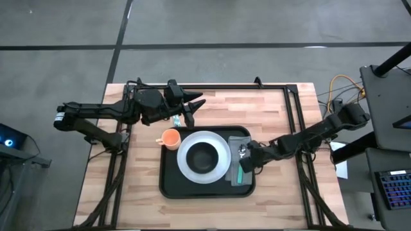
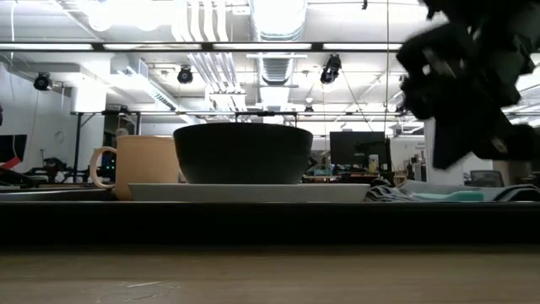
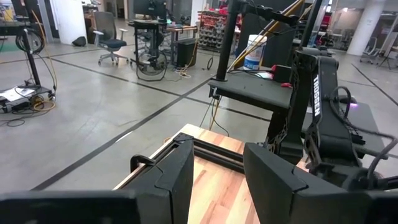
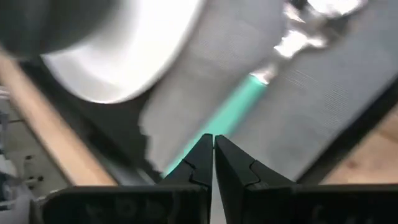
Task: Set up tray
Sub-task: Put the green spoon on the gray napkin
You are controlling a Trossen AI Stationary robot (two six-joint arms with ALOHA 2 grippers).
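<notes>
The black tray (image 1: 168, 181) lies mid-table. A white plate (image 1: 185, 160) on it carries a dark bowl (image 1: 203, 156). An orange cup (image 1: 170, 138) stands at the tray's far left corner. On the tray's right side a grey napkin (image 4: 323, 106) bears a green-handled utensil (image 4: 231, 111) with silver ends (image 4: 305, 31). My right gripper (image 4: 213, 146) is shut, slanting down just over the green handle's near end; nothing sits between its fingers. My left gripper (image 3: 217, 180) stands raised over the far left of the table, pointing level, open and empty.
Black frame rails (image 1: 292, 109) run along the table's far and side edges. A small teal item (image 1: 175, 120) lies on the wood below my left gripper. Bare wood (image 1: 276, 199) shows to the tray's right and along the near edge.
</notes>
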